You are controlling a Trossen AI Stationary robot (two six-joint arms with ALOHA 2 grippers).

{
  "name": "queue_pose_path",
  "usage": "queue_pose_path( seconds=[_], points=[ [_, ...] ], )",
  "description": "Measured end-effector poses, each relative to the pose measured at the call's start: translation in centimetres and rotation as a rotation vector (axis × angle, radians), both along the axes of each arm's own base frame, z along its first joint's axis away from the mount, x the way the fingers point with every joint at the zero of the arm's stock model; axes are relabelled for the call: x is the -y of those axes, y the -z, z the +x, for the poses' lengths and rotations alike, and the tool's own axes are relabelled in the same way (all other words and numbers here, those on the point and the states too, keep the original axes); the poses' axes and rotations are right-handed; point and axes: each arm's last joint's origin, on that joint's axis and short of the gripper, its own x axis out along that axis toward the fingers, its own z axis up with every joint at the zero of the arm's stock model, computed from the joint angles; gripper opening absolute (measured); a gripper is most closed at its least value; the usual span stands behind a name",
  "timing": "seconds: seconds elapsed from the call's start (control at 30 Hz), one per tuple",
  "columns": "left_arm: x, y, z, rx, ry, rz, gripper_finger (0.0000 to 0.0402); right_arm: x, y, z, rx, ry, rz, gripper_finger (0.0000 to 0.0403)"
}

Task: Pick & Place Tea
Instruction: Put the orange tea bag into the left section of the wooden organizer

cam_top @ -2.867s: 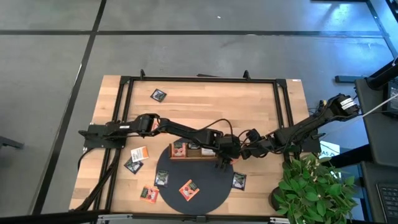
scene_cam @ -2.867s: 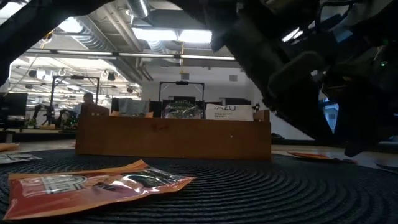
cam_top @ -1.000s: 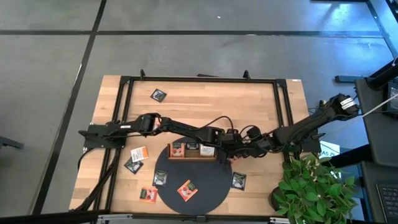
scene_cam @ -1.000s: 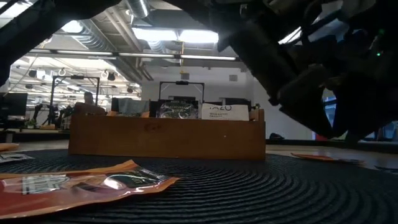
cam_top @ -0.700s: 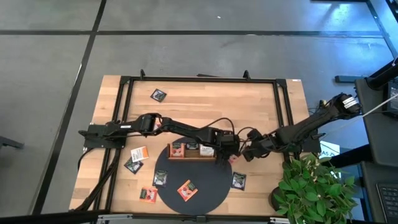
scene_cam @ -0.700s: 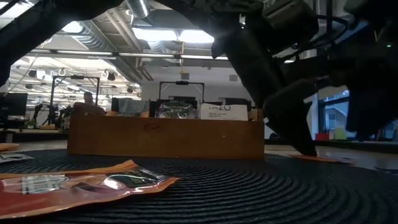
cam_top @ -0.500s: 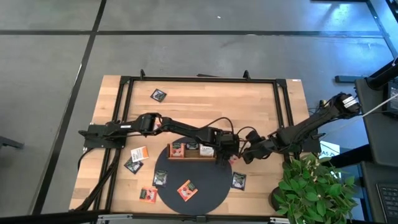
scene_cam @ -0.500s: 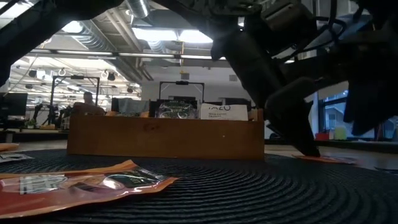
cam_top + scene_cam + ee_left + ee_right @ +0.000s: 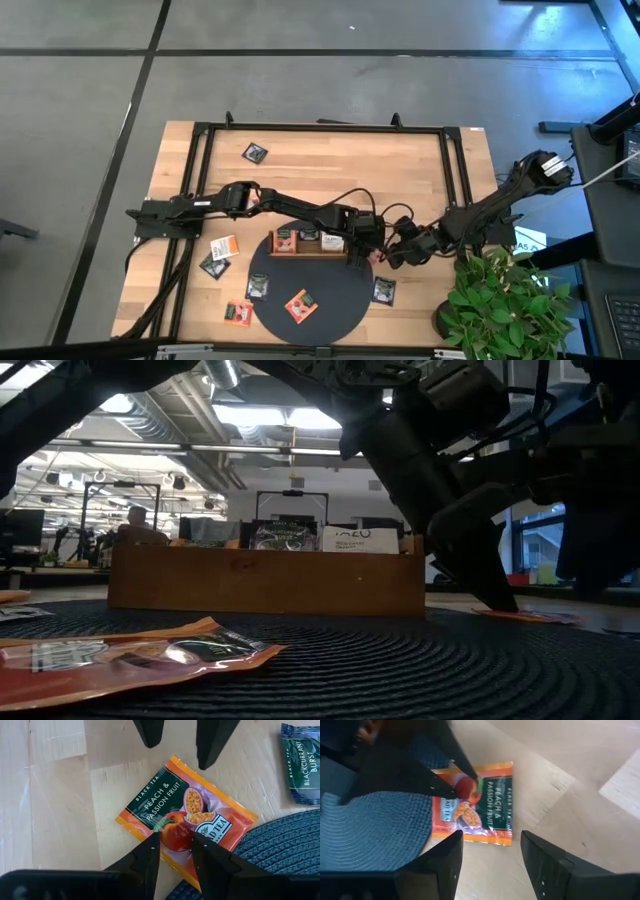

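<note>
The target tea sachet (image 9: 185, 817) is orange, printed with peach and passion fruit. It lies flat just right of the wooden tray (image 9: 312, 243), one corner on the round dark mat (image 9: 330, 300), the rest on bare wood. My left gripper (image 9: 174, 839) points down over its near edge, fingers open a little. My right gripper (image 9: 492, 852) is open and hovers just right of the sachet (image 9: 475, 802), touching nothing. Sachets stand upright inside the tray (image 9: 265, 580). My left gripper comes from above, pointing down, with both fingertips (image 9: 155, 837) over the edge of the orange sachet (image 9: 170, 827) nearest the tray. The sachet lies flat, part on the mat and part on the wood. I cannot tell whether the tips touch it.
Loose sachets lie around: black ones (image 9: 254, 153), (image 9: 212, 263), (image 9: 384, 290), (image 9: 259, 286), a white one (image 9: 224, 246), orange ones (image 9: 301, 304), (image 9: 238, 313). A blackcurrant sachet (image 9: 302, 762) lies close by. A potted plant (image 9: 500, 300) stands off the table's near right corner.
My left gripper has come down a little over the orange sachet. My right gripper has moved only a little, staying near the sachet. The sachet has hardly moved, and the tray has shifted slightly left.
</note>
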Motion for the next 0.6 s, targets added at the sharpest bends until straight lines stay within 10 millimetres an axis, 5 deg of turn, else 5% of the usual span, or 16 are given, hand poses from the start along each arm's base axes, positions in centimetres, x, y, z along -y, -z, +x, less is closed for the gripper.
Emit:
queue_pose_path(
  seconds=[0.37, 0.6],
  points=[
    [0.0, 0.0, 0.0, 0.001, 0.0, 0.0, 0.011, 0.8, 3.5, -1.5, 0.174, 0.079, 0.129, 0.02],
    [0.0, 0.0, 0.2, 0.027, -0.004, 0.003, 0.0108, 0.9, 3.8, -1.7, 0.214, 0.074, 0.181, 0.02]
  ],
)
